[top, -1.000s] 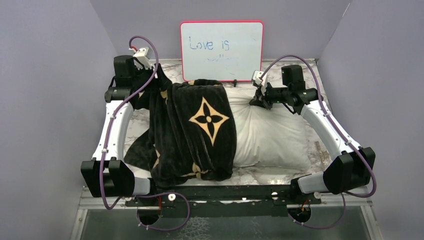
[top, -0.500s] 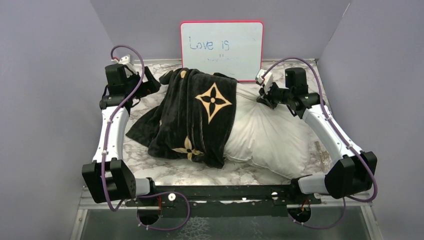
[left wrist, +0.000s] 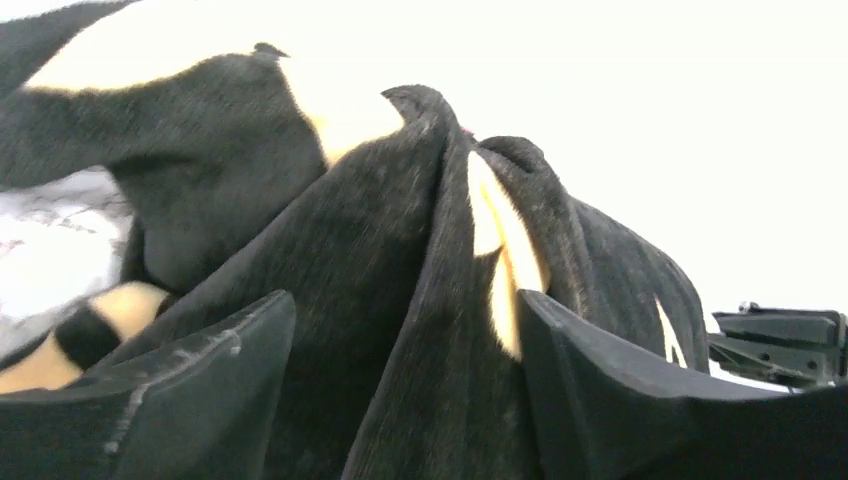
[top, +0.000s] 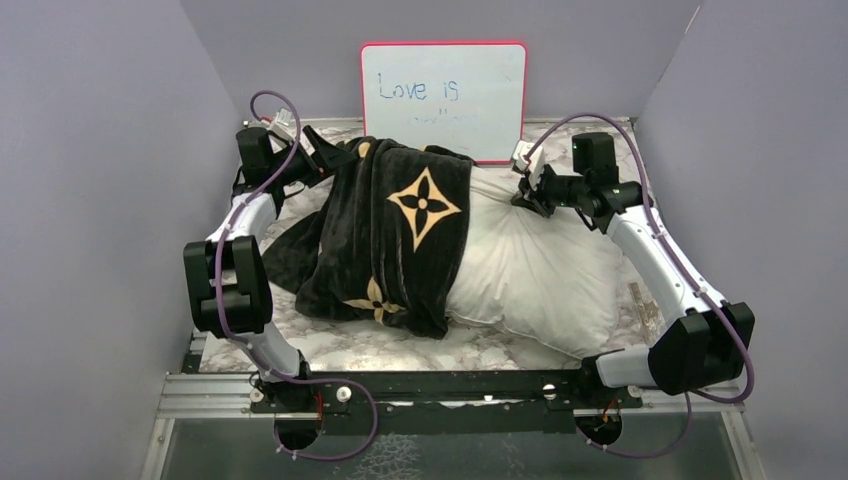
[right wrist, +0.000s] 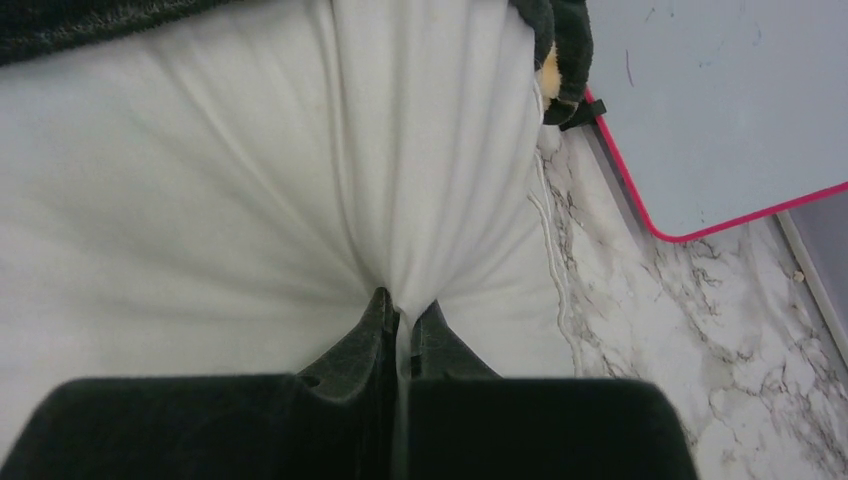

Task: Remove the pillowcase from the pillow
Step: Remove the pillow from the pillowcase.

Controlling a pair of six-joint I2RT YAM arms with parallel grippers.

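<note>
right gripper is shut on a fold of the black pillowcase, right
No. The right gripper is shut on a fold of the white pillow, not the black pillowcase; the right wrist view shows it.

Left arm (top: 247, 214) and right arm (top: 655, 255), at either side of the top view: white link shells, chunky matte-black joint housings. Purple cables (top: 602, 114) looped off each wrist, run along the links, coiled low under the black base rail (top: 450, 385) with its silver screws (top: 343, 394). Small white blocks by the wrists. Left gripper (left wrist: 405, 297): broad black wedge fingers, grey scuffs. Right gripper (right wrist: 403, 300): dark, finely grained tips on a black block.
</note>
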